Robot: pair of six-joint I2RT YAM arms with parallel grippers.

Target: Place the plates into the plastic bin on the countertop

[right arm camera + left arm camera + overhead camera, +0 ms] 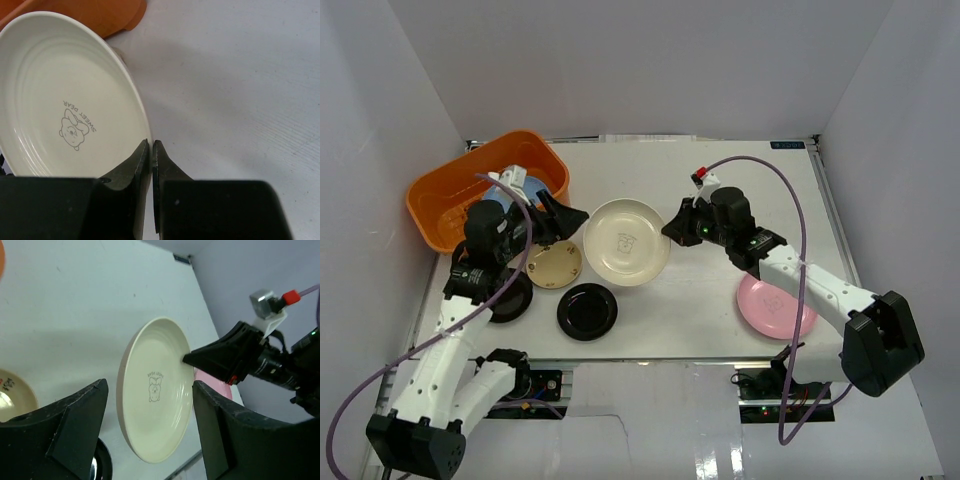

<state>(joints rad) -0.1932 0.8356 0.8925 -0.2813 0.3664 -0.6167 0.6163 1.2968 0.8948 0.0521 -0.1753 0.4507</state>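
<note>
Right end effector (672,229) is pinched together, tips right at the cream plate's (626,241) right edge, mid-bench (650,170). Left end effector (565,217) hangs spread apart between that plate and the orange bin (425,190). Bare bench behind.

The left hand (150,427) gapes wide; opposite it, the right hand (151,150) is pinched closed, both arms reaching forward.

Cream plate (156,405), bear motif printed at centre, is held up above the white countertop (75,315). Its right rim is met by the closed tip of the right gripper (187,359). The fingers of the left gripper (149,387) are held wide apart in the foreground. Tan plate (12,392), black plate (102,465) and pink plate (212,380) are partly seen.
</note>
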